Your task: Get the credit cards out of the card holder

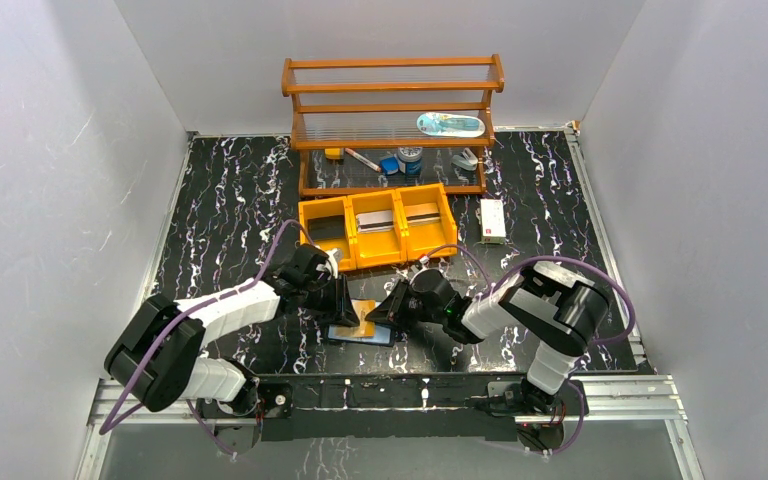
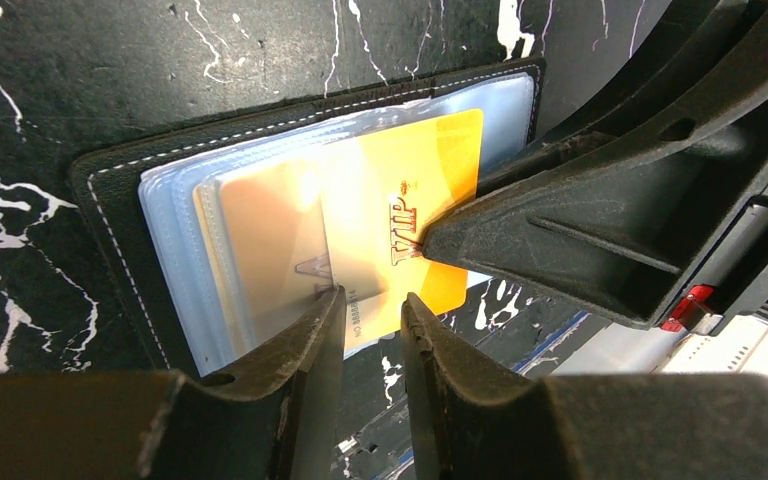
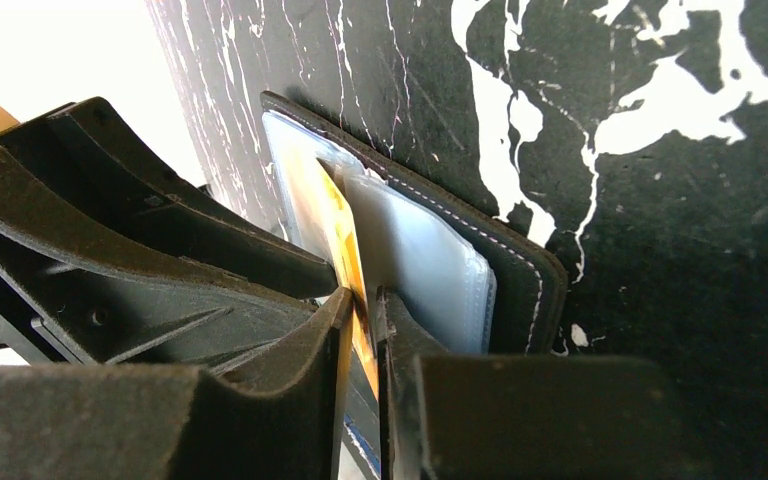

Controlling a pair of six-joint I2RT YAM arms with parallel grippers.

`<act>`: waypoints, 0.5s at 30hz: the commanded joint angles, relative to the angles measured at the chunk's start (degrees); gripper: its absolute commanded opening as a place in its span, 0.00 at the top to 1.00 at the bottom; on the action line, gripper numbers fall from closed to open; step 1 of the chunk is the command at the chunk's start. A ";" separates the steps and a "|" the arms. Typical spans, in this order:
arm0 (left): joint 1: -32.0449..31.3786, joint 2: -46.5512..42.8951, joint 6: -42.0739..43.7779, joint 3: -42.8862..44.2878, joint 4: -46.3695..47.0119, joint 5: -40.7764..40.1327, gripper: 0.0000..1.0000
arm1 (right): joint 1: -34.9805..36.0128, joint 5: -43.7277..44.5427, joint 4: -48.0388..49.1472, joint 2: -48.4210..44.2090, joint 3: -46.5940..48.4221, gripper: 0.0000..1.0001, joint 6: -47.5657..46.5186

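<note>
The card holder [image 2: 110, 200] lies open on the black marbled table, black outside with pale blue-grey sleeves inside; it also shows in the top view [image 1: 372, 335]. A yellow-orange credit card [image 2: 410, 190] marked VIP sticks partway out of a sleeve. My right gripper [image 3: 362, 295] is still slightly open around this card's edge [image 3: 340, 225], seen edge-on; its finger [image 2: 560, 240] shows in the left wrist view. My left gripper [image 2: 372, 298] has its jaws a narrow gap apart and empty, with one fingertip [image 2: 332, 300] resting on the holder's sleeve. A paler card [image 2: 260, 240] stays inside a sleeve.
A yellow three-compartment bin [image 1: 378, 225] stands just behind the holder. A wooden shelf [image 1: 395, 110] with small items is at the back. A white box [image 1: 492, 220] lies right of the bin. Both arms meet over the holder near the front edge.
</note>
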 commanded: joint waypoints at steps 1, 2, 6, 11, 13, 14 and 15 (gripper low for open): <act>-0.77 1.49 0.46 -1.59 -2.65 -2.09 0.73 | 0.26 -0.82 2.07 0.58 0.54 0.77 -1.36; -0.77 1.49 0.48 -1.52 -2.66 -2.09 0.73 | 0.31 -0.50 1.68 0.37 0.40 0.78 -1.31; -0.77 1.19 0.44 -1.59 -2.74 -2.50 0.73 | 0.30 1.57 -1.28 -1.33 0.06 0.83 -1.33; -0.78 0.31 0.45 -1.60 -3.38 -3.53 0.73 | 0.22 4.28 -7.15 -4.63 0.25 0.87 -2.81; -0.78 -0.05 0.53 -1.45 -3.74 -3.96 0.73 | 0.23 5.05 -8.77 -5.94 0.25 0.89 -3.37; -0.77 -0.23 0.49 -1.37 -3.90 -4.13 0.73 | 0.24 5.34 -9.43 -6.37 0.25 0.90 -3.52; -0.77 -0.38 0.55 -1.28 -4.11 -4.26 0.73 | 0.19 5.52 -9.84 -6.81 0.25 0.92 -3.69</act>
